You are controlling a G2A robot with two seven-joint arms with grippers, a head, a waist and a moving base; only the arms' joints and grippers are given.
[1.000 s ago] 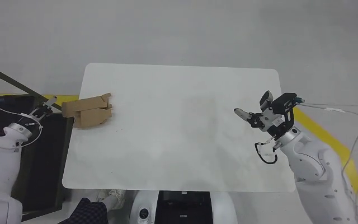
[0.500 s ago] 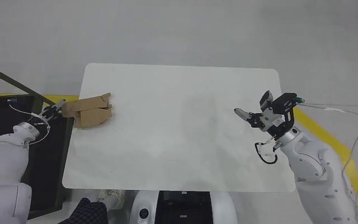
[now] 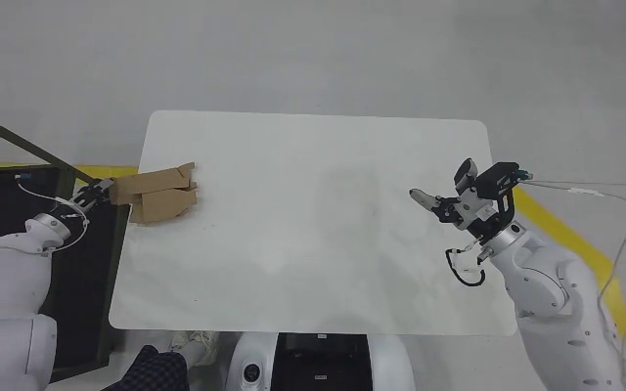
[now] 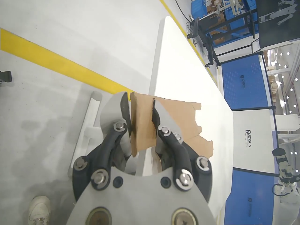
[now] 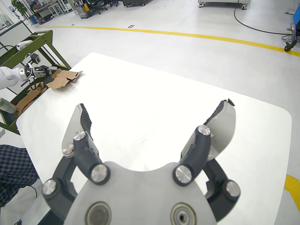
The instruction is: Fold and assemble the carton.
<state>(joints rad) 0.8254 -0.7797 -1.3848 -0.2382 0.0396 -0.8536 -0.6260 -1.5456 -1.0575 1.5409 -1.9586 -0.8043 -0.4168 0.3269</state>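
Dipping slightly and closing over the last second, my left gripper now sits at the outer end of the carton, which has not shifted and lies flat at the left edge of the table, toward the far corner. From the left wrist camera I see the two fingers clamped on a cardboard flap that overhangs the edge, the rest of the sheet lying on the tabletop beyond. My right gripper has held its place across the table, well apart from the carton, hovering over bare surface with its jaws spread wide and nothing between them.

As I judge it, the job is barely begun: the carton is grasped but flat, with no wall raised and no flap tucked. Drawing it inboard, opening it into a box and folding every flap all remain.
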